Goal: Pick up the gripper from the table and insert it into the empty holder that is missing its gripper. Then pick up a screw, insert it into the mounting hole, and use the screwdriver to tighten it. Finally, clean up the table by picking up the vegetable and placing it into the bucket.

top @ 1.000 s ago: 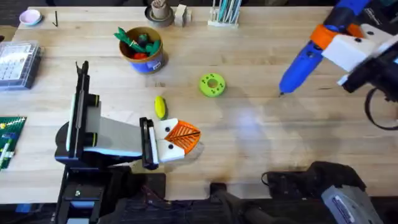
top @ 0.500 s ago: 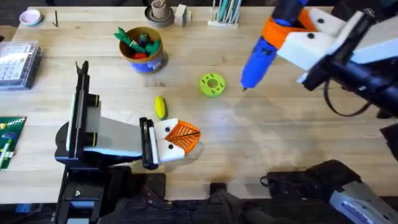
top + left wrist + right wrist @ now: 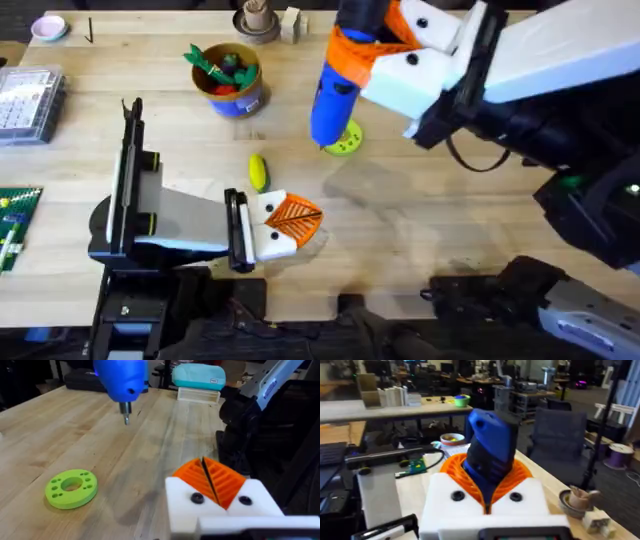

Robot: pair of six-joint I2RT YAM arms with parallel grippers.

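My right gripper (image 3: 352, 50) is shut on the blue screwdriver (image 3: 330, 98), which hangs bit-down over the flat green disc (image 3: 347, 145). In the right wrist view the screwdriver (image 3: 490, 452) sits between the orange pads of that gripper (image 3: 487, 485). My left gripper (image 3: 292, 222) rests low over the table with its orange pads shut together, also seen as the left gripper (image 3: 212, 480). The yellow vegetable (image 3: 258, 171) lies just beyond it. The orange-brown bucket (image 3: 238, 97) stands at the back left with green and red toys inside. The orange gripper finger, its holder and the screw are together on the left arm.
The left wrist view has the green disc (image 3: 71, 489) on the wood and the screwdriver bit (image 3: 126, 414) above the table. A clear parts box (image 3: 25, 100) and a green board (image 3: 15, 225) sit at the left edge. A pink bowl (image 3: 48, 27) is at the back left.
The right arm has carried the screwdriver leftward from the table's right side to above the green disc. The left arm has not moved.
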